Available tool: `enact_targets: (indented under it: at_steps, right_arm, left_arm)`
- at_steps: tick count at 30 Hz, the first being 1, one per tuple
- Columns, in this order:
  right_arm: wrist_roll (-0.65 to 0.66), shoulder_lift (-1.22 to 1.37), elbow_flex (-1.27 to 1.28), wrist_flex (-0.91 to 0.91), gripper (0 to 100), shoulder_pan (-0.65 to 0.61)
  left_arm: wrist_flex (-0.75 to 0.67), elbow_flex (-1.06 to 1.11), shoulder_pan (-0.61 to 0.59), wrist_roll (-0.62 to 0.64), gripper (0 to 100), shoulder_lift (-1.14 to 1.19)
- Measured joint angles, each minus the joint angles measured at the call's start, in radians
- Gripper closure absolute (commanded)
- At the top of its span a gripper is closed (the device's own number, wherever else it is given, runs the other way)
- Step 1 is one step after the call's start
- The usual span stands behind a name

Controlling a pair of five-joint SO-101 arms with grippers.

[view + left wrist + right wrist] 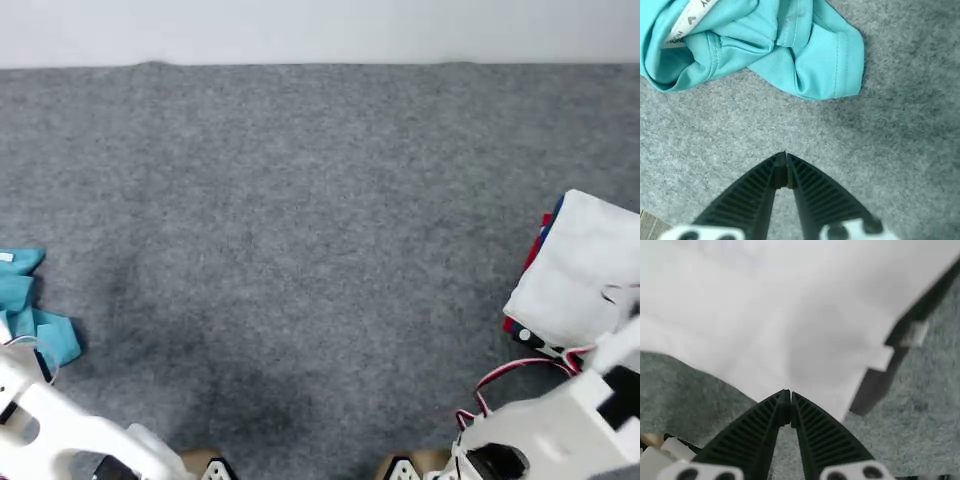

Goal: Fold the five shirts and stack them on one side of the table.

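The left pincer [786, 172], shut and empty, hangs just short of the crumpled teal shirt [790, 45] far across the bench [300, 200] from the stack [575, 275], while the right pincer [787, 407], also shut on nothing, sits at the stack's white top shirt [790, 305] and could drag it askew if it swings away low.

Cut off by the high view's left edge and partly covered by the left arm [50, 410]: the crumpled teal shirt [30, 300]. Hidden under the white shirt [585, 270], itself cut by the right edge, except thin red and blue slivers: the rest of the stack [537, 250], count impossible to tell.
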Motion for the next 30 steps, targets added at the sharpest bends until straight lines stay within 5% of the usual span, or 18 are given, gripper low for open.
enact_targets:
  at_steps: [7, 12, 22, 30]
  right_arm:
    - [0.040, 0.149, 0.058, -0.146, 98.7, 0.083]
    - [0.040, 0.157, -0.003, -0.064, 98.7, 0.077]
    - [-0.057, -0.009, -0.057, 0.018, 98.7, -0.163]
    - [-0.204, -0.018, 0.226, -0.069, 98.7, -0.397]
  left_arm:
    - [0.000, 0.000, 0.000, 0.000, 99, 0.000]
    - [0.000, 0.000, 0.000, 0.000, 99, 0.000]
    - [0.000, 0.000, 0.000, 0.000, 99, 0.000]
    - [0.000, 0.000, 0.000, 0.000, 99, 0.000]
